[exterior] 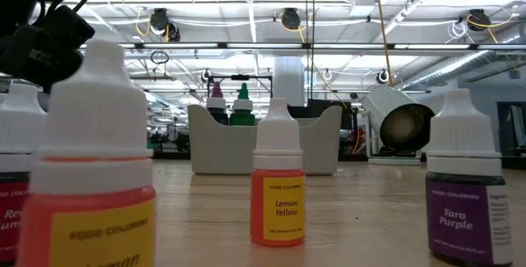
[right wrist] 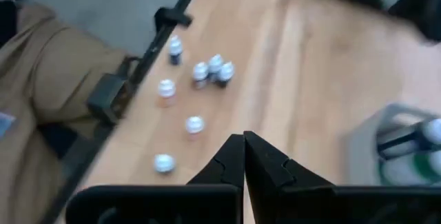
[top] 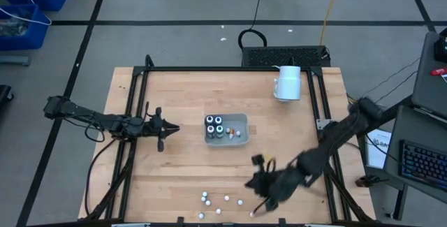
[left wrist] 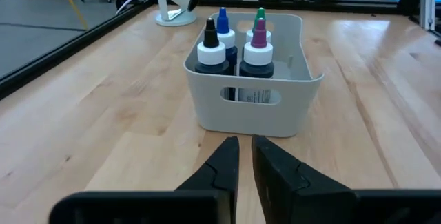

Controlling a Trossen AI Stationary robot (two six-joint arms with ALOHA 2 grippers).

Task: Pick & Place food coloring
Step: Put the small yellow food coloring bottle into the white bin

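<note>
Right fingers [right wrist: 243,148] clenched empty by loose bottles [top: 222,202] near worktop [top: 181,171] front edge; spread first, descend on one, then tray [top: 242,120]. Left fingers [left wrist: 245,156] slightly open, idle.

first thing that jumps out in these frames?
Probably the loose food coloring bottles scattered along the table's near edge, so close to the low camera that the Lemon Yellow one looms large. Next, the grey bin at mid-table with four dark bottles standing in one end. The right gripper is moving high above the table near the scatter, fingers shut and empty; the left gripper, slightly open, waits left of the bin.
</note>
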